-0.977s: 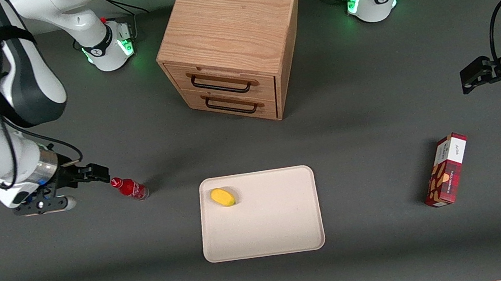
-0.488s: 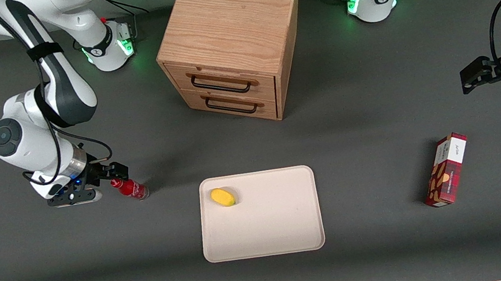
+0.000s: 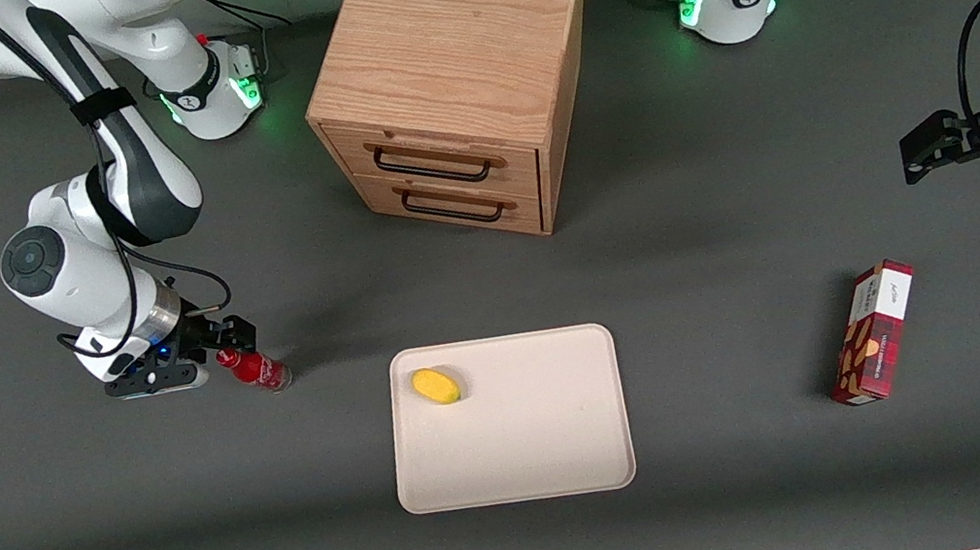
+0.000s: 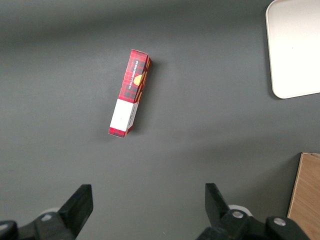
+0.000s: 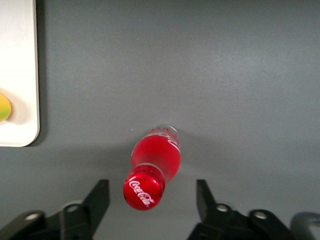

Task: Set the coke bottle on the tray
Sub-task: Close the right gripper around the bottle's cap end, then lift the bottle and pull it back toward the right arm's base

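The coke bottle (image 3: 255, 369), small and red with a red cap, stands on the dark table beside the tray, toward the working arm's end. My right gripper (image 3: 233, 341) hangs just over its cap. In the right wrist view the gripper (image 5: 152, 199) is open, with the cap of the bottle (image 5: 154, 165) between the two fingers (image 5: 99, 198) and touching neither. The cream-white tray (image 3: 527, 446) lies nearer the front camera than the cabinet. Its rim also shows in the right wrist view (image 5: 20, 75).
A yellow fruit-like object (image 3: 435, 386) lies on the tray near the bottle's corner. The wooden two-drawer cabinet (image 3: 458, 73) stands farther from the camera. A red snack box (image 3: 873, 332) lies toward the parked arm's end and shows in the left wrist view (image 4: 130, 92).
My right arm has come down toward the bottle, bringing the gripper closer to the cap. The bottle and the tray have not moved.
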`<state>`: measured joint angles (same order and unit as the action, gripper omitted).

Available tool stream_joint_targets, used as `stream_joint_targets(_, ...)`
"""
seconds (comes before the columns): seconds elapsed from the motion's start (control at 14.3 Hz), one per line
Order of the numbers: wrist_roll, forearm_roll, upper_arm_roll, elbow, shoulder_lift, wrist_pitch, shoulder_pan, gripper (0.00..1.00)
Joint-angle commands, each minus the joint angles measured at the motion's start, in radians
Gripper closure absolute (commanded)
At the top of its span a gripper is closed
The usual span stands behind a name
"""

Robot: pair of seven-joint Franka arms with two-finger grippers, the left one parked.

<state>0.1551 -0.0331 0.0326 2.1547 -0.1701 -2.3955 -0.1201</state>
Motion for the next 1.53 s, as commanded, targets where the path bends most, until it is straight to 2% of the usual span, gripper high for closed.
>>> stream_joint_targets(0.0,-0.009,0.022,0.003,0.025,0.026,-0.017,0.002,0.51)
stream_joint_targets(0.14,-0.012,0.024,0.003,0.019,0.026,-0.017,0.002,0.68)
stream_joint_targets(0.28,-0.011,0.024,0.003,0.014,0.021,-0.017,0.000,0.94)
stream_joint_targets(0.35,-0.011,0.024,0.004,0.013,0.021,-0.017,0.000,1.00)
stream_joint_targets(0.7,-0.006,0.044,0.006,-0.024,0.038,0.027,-0.001,1.00)
stream_joint_targets(0.98,-0.008,0.044,0.004,-0.275,0.053,0.391,0.003,1.00)
stream_joint_targets(1.47,-0.014,0.044,0.003,-0.746,0.057,0.918,0.013,1.00)
